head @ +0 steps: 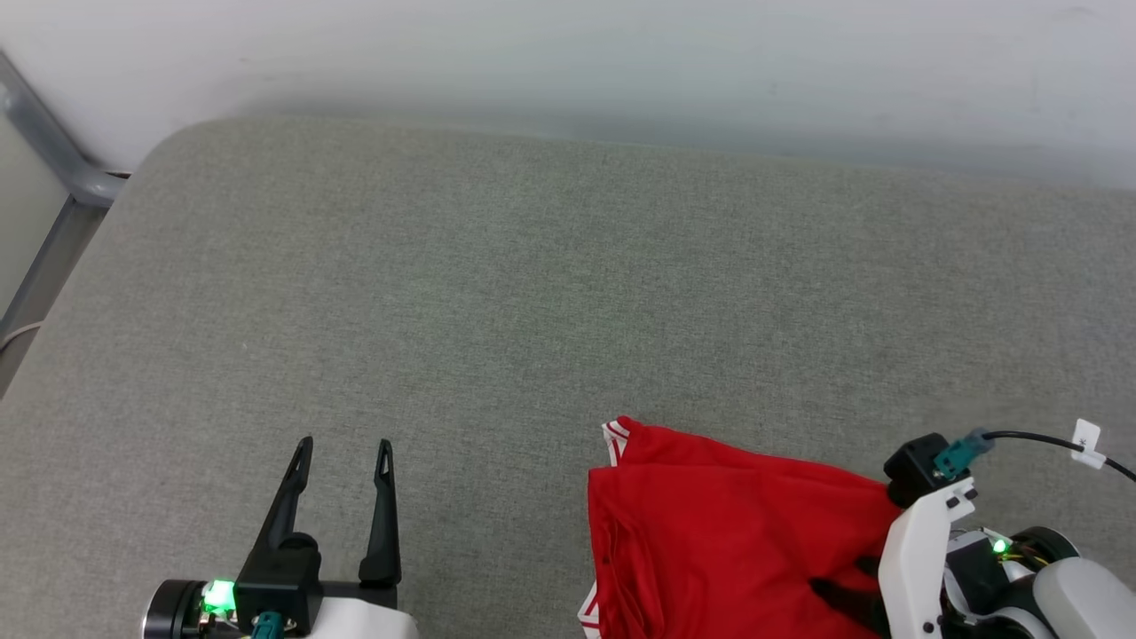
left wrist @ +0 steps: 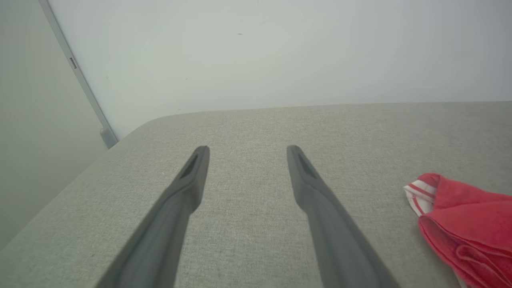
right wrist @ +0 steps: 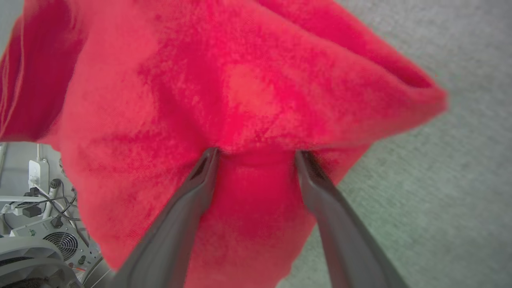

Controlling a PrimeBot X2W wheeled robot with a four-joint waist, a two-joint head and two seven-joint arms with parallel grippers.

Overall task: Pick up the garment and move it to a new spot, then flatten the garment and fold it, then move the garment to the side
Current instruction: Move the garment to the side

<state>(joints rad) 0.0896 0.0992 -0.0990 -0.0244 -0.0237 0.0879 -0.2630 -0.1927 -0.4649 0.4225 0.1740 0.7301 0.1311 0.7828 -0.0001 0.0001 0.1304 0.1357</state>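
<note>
- Two grippers work at the near edge of the grey fabric-covered surface (head: 532, 266), one at each near corner.
- Nearest on the right, the right gripper (right wrist: 257, 153) has its jaws spread wide and released. Both fingertips press into the red cloth and dent it, but nothing is pinched between them. I judge this to be either the set-up for a grasp or a palm-like press to flatten.
- The garment (head: 710, 524), a red jersey, lies bunched in loose layers by the near right corner, plain red side up. Its striped sleeve trim (head: 614, 435) pokes out at the far left of the pile.
- In the right wrist view, electrical gear (right wrist: 60, 240) shows past the cloth, so the jersey probably reaches over the near edge. That would explain why this arm goes in from that side.
- Near the left corner, the left gripper (head: 346, 444) hangs above bare fabric, fingers parted and holding nothing, well apart from the jersey. It looks parked to keep the middle free.
- Beyond them, the broad middle and far edge offer room for spreading the jersey out.
- Farthest off, a pale wall (head: 568, 62) backs the far edge, with a metal frame (head: 53, 151) beside the far left corner.
</note>
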